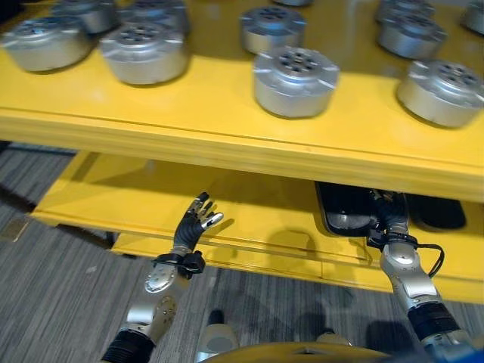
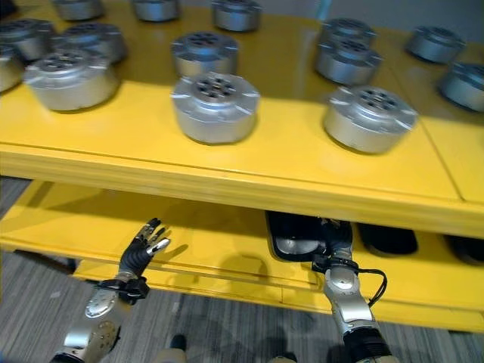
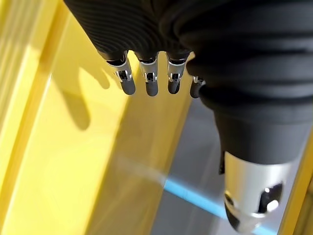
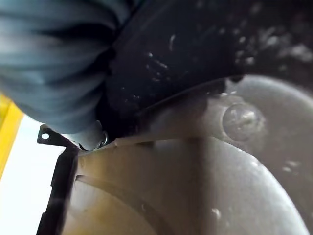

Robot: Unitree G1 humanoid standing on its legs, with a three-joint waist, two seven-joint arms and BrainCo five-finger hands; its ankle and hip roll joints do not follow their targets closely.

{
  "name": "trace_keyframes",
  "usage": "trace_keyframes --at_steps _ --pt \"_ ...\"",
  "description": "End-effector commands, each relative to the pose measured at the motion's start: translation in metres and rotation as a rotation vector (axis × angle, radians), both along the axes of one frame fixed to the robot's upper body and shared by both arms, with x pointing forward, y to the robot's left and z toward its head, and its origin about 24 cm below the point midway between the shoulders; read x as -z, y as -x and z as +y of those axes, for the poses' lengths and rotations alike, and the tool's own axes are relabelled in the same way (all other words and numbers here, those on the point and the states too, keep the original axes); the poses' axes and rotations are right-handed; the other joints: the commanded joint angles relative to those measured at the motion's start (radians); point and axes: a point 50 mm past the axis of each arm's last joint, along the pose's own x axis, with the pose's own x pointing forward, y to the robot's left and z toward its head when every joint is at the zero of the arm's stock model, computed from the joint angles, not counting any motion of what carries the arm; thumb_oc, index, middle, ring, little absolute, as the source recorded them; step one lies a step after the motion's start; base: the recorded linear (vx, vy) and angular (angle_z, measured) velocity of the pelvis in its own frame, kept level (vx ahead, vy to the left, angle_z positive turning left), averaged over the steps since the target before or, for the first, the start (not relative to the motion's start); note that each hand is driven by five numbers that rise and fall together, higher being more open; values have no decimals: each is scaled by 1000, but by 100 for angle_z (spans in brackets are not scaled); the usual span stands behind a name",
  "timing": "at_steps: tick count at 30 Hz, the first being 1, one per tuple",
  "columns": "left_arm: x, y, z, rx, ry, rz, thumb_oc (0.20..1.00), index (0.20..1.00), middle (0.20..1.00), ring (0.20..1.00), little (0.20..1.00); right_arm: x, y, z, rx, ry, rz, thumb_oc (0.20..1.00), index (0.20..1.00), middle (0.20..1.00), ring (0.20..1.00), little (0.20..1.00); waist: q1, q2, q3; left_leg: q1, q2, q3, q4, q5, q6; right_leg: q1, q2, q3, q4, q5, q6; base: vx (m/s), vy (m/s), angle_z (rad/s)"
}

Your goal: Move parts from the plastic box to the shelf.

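Note:
Several round silver parts, such as the nearest one (image 1: 295, 79), stand on the yellow top shelf (image 1: 204, 121). Under it, on the lower shelf (image 1: 128, 193), sits a black plastic box (image 1: 339, 198) with light shining off its floor. My right hand (image 1: 389, 215) reaches into that box beneath the top shelf's edge, and its fingers are hidden there. The right wrist view has the box's shiny inside very close. My left hand (image 1: 193, 223) hovers open above the lower shelf's front, holding nothing; its straight fingers (image 3: 146, 81) point over the yellow surface.
A second dark box (image 1: 442, 215) sits to the right of the first on the lower shelf. The top shelf's front edge overhangs both boxes. Grey carpet floor (image 1: 53, 287) lies below the shelf front.

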Motion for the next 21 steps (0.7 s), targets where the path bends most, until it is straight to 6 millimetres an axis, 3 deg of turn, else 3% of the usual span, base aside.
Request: trace_keyframes --at_steps 1,6,8,12,17,21 --pt "-13 -3 -16 31 52 -91 1000 1000 1000 1000 1000 -37 -9 -13 30 34 -179 200 200 200 200 200 -18 7 -57 2 26 -17 -1 19 14 -49 9 30 138 -86 79 63 191 34" --pt "-14 -3 -14 32 35 -93 1000 1000 1000 1000 1000 -34 -15 -4 5 20 -162 200 200 200 200 200 -2 -12 -53 -20 -20 1 35 -13 31 -37 -26 34 101 -51 104 46 124 -2" --pt "-13 -1 -14 39 35 -84 1000 1000 1000 1000 1000 -36 -31 11 -32 -3 -157 200 200 200 200 200 18 -24 -47 -34 -43 10 62 -34 42 -30 -43 33 87 -31 117 66 103 -16" --pt "-11 0 -15 47 35 -72 1000 1000 1000 1000 1000 -33 -46 25 -39 -88 -141 200 200 200 200 200 37 -29 -31 -65 -54 9 107 -47 43 -37 -50 33 93 -29 117 -1 20 -4" --pt "-12 -2 -19 73 36 -68 1000 1000 1000 1000 1000 -27 -67 50 -80 -128 -66 200 200 200 200 200 60 -21 15 -119 -62 1 180 -65 44 -68 -54 36 136 -47 110 -69 8 7" --pt "-18 -6 -24 100 43 -89 1000 1000 1000 1000 1000 -34 -91 66 -104 -103 -15 200 200 200 200 200 79 -1 64 -180 -65 -8 249 -76 40 -125 -60 47 196 -62 104 -124 14 7"
